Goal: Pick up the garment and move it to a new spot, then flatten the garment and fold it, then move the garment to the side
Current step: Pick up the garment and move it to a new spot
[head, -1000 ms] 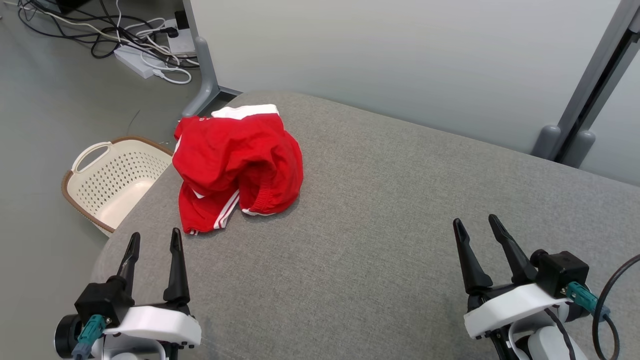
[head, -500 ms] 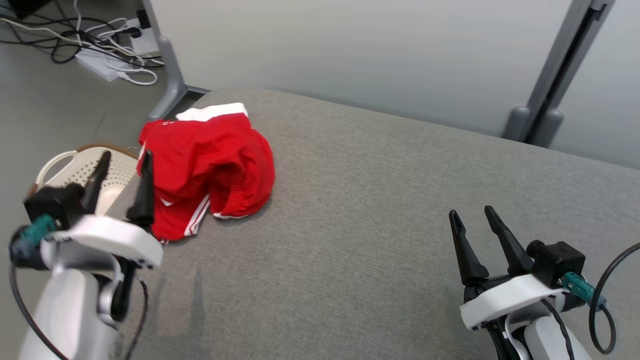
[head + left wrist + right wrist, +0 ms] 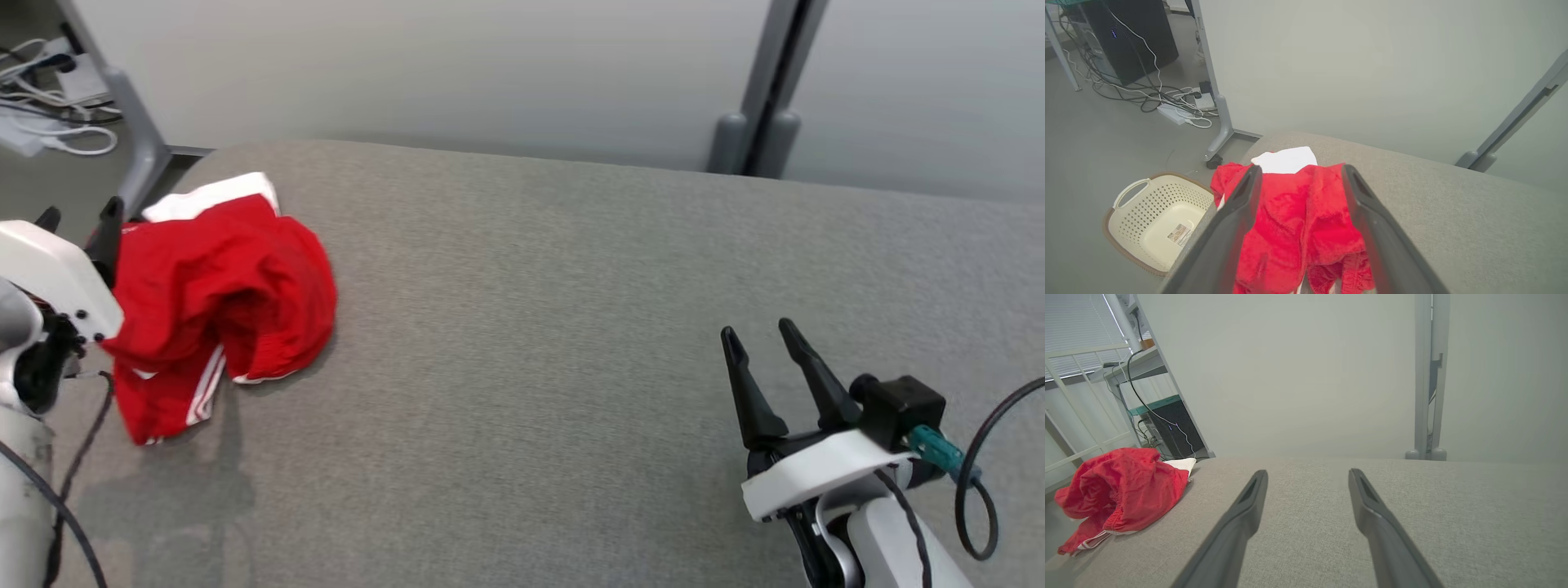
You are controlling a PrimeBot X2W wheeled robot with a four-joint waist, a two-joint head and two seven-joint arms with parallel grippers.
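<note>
Left tool [image 3: 79,219] body covers garment [image 3: 237,286] left edge.

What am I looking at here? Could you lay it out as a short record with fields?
Cloth: garment, red with white trim, crumpled in a heap
Where: near the left end of the grey padded surface
Left arm: left end effector open, fingers above the heap's left edge; contact unclear
Right arm: right end effector open, holding nothing, over bare surface well away from the cloth
Floor: cream basket beside the surface's left end
Stage: not yet picked up, flattened or folded
</note>
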